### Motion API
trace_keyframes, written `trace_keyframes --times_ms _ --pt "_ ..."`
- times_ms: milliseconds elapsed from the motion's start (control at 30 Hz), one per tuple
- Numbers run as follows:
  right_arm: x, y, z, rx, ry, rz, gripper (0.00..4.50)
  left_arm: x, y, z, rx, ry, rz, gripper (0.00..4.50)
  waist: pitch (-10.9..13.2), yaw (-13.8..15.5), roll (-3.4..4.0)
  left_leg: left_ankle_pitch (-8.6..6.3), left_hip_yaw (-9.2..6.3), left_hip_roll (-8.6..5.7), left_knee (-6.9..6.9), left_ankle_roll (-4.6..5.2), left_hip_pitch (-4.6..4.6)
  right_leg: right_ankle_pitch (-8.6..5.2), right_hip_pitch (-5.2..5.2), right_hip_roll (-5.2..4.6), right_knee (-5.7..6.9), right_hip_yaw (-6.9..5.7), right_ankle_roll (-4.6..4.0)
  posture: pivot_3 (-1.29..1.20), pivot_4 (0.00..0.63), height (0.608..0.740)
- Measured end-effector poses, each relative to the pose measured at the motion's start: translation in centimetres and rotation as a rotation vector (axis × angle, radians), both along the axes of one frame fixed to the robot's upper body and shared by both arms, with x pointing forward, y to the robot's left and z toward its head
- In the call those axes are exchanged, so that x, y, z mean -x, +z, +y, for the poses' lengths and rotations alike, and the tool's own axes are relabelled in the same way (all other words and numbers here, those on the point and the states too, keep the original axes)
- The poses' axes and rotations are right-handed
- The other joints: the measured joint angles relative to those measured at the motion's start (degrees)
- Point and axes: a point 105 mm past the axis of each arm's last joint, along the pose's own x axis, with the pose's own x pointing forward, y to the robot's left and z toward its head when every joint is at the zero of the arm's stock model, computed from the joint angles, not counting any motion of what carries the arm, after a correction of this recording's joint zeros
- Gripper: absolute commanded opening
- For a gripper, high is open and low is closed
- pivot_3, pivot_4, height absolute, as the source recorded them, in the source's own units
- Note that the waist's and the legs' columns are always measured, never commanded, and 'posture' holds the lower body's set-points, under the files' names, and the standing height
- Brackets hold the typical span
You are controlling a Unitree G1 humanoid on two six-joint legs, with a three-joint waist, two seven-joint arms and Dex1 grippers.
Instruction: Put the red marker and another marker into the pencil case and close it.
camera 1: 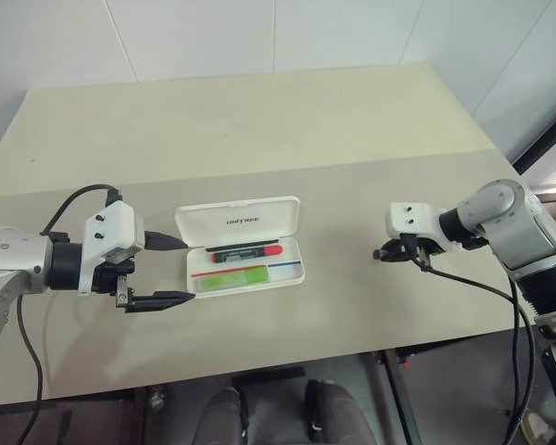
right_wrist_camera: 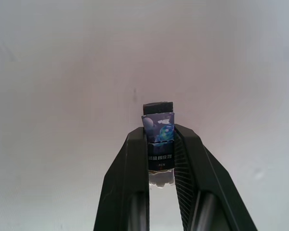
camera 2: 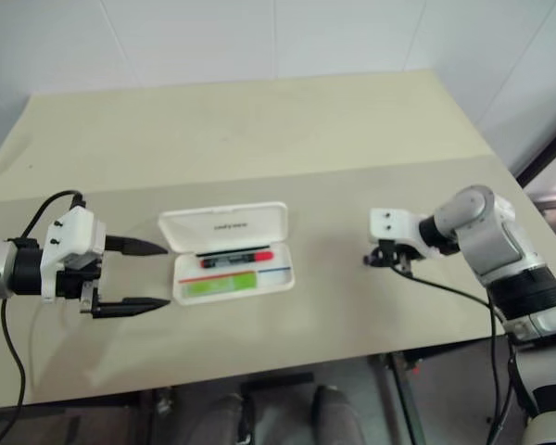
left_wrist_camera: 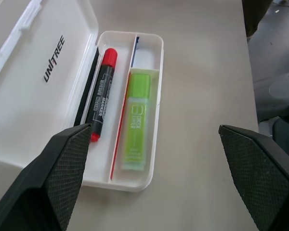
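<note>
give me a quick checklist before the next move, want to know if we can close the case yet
1. Red marker inside the pencil case: ok, lying in the compartment next to the lid.
2. Green marker inside: ok, in the other compartment.
3. Nothing poking over the rim: ok, both lie flat.
4. Lid closed: not ok, it stands open.
5. Left gripper free to push the lid: ok, jaws wide open and empty, just beside the case.
6. Right gripper free: not ok, it is shut on a small blue pen-like item, well off to the side of the case.
</note>
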Motion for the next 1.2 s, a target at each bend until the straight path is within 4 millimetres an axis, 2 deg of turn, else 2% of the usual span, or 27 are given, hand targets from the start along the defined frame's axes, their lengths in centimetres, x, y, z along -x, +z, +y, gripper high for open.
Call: trace_keyframes --times_ms 67,167,233,300,400,533,767,1200 --pt "0.6 1.1 1.9 -0.029 0.05 -0.029 0.36 -0.1 0.1 0.3 -0.025 0.0 -0.013 4.5 0.0 0.0 0.0 -0.01 0.0 0.01 0.02 -0.01 0.01 0.0 0.01 0.01 0.0 0.0 0.0 0.0 0.15 0.74" --pt "2.1 3.1 6.0 -0.101 0.161 -0.071 0.36 -0.3 0.1 0.7 -0.024 0.01 -0.011 4.5 0.0 0.0 0.0 -0.01 -0.02 0.03 0.08 0.0 0.01 0.0 0.01 0.01 0.02 0.0 0.0 0.0 0.15 0.74" --pt "3.1 4.2 8.0 -0.134 0.221 -0.099 0.36 -0.3 0.2 0.6 -0.027 0.003 -0.024 4.5 0.0 0.1 0.0 -0.02 -0.03 0.03 0.07 0.01 0.01 0.0 0.02 0.01 0.03 -0.01 0.0 0.0 0.15 0.74" --pt "3.9 4.6 9.6 -0.17 0.254 -0.105 0.36 -0.4 0.1 0.6 -0.033 0.002 -0.025 4.5 0.0 0.2 -0.01 -0.04 -0.04 0.01 0.07 0.05 0.0 0.0 0.05 -0.02 0.04 -0.02 0.0 0.0 0.15 0.74" --pt "4.8 3.8 11.6 -0.193 0.298 -0.072 0.36 -0.5 -0.2 0.6 -0.044 0.0 -0.023 4.5 0.0 0.2 -0.02 -0.09 -0.03 -0.03 0.11 0.14 -0.03 0.0 0.05 -0.06 0.03 -0.02 0.0 0.0 0.15 0.74" --pt "4.8 3.0 12.4 -0.196 0.303 -0.066 0.36 -0.8 -0.2 0.6 -0.042 -0.002 -0.026 4.5 0.0 0.1 -0.02 -0.11 -0.03 -0.03 0.11 0.18 -0.02 0.0 0.04 -0.04 0.05 -0.03 0.0 0.0 0.15 0.74" --pt "3.2 0.8 13.5 -0.183 0.274 -0.055 0.36 -0.8 -0.2 0.6 -0.042 -0.003 -0.034 4.5 0.0 0.0 -0.03 -0.1 -0.01 0.01 0.06 0.16 -0.02 0.0 0.01 0.0 0.07 -0.02 0.0 0.0 0.15 0.74" --pt "2.5 0.4 13.8 -0.172 0.285 -0.065 0.36 -0.8 -0.6 0.8 -0.042 0.009 -0.024 4.5 0.0 0.0 -0.03 -0.11 -0.01 0.01 0.08 0.16 -0.02 0.0 0.02 -0.01 0.06 -0.02 0.0 0.0 0.15 0.74"
